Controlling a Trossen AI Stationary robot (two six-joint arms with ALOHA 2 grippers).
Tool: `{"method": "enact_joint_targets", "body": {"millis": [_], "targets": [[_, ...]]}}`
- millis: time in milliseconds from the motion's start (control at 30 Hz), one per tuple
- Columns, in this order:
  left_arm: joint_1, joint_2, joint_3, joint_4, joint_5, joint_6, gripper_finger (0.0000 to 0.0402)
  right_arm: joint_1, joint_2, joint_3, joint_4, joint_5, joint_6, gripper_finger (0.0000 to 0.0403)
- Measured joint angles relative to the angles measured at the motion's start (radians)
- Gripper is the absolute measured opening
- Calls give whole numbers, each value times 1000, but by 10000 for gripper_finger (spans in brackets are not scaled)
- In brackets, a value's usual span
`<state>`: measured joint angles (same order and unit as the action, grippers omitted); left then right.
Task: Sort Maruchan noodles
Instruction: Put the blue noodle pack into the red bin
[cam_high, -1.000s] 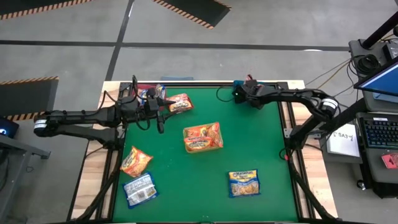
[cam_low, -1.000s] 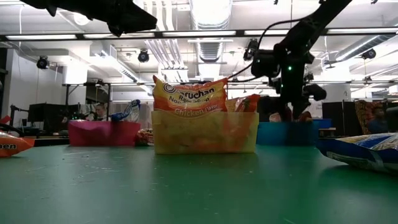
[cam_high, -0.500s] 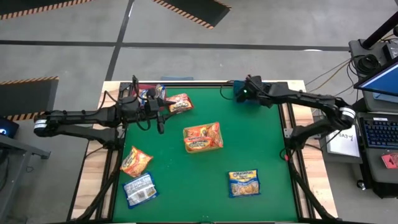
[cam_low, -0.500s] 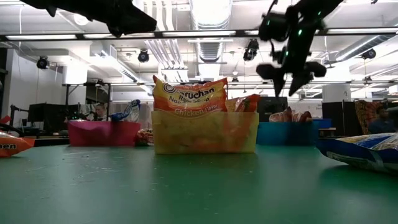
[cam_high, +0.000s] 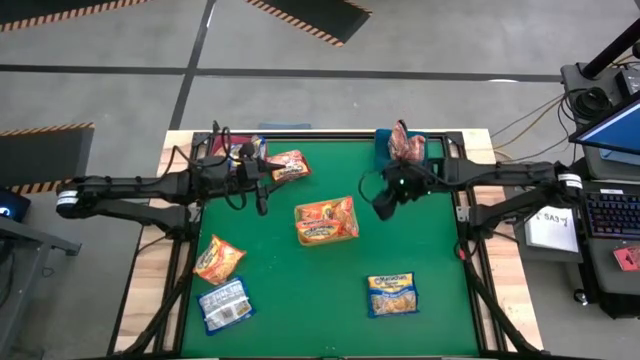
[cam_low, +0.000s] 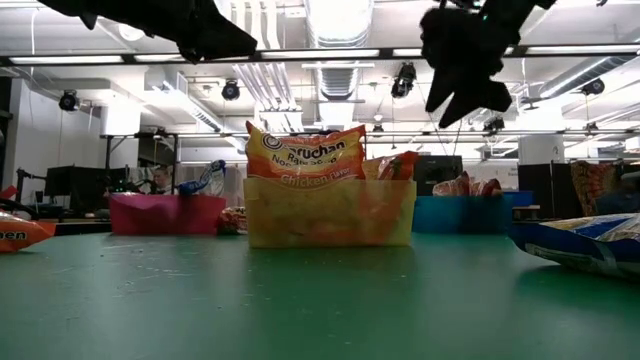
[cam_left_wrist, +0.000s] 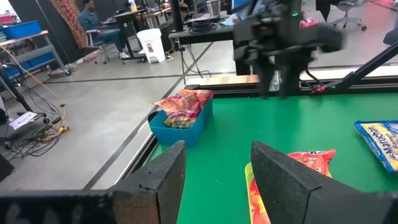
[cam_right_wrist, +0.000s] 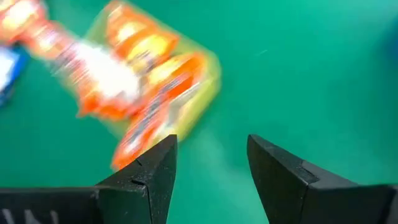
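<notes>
Two robot arms sort ramen packets on a green worktop (cam_high: 300, 290).

Nearest, blue-and-silver packets (cam_high: 392, 294) and an orange packet (cam_high: 219, 259) lie loose. At centre, a yellow bin (cam_high: 326, 221) holds orange Maruchan noodles, likely one sorting group. The right gripper (cam_high: 383, 203) hovers beside it, fingers spread and empty. The left gripper (cam_high: 258, 180), also spread, waits farther back. A blue bin (cam_left_wrist: 181, 122) at the far edge holds red packets.

high: straight down on my whole table (cam_high: 300, 300)
low: table-height, level, facing the room
left wrist: looks across toward the blue bin (cam_left_wrist: 180, 127)
right wrist: close, down on the center packets (cam_right_wrist: 143, 93), shared with high (cam_high: 326, 220)
</notes>
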<state>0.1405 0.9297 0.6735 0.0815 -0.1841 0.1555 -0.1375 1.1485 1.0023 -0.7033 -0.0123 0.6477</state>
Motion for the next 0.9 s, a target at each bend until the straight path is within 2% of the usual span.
{"method": "enact_joint_targets", "body": {"millis": [233, 533, 733, 900], "targets": [[0, 2, 0, 5, 0, 0, 164, 147, 75, 0, 13, -199, 106, 173], [0, 1, 1, 8, 0, -7, 164, 414, 285, 1, -7, -511, 184, 138], [0, 1, 1, 9, 0, -12, 164, 527, 388, 9, -34, -512, 250, 88], [0, 1, 1, 13, 0, -26, 164, 576, 429, 9, -32, -491, 218, 54]]}}
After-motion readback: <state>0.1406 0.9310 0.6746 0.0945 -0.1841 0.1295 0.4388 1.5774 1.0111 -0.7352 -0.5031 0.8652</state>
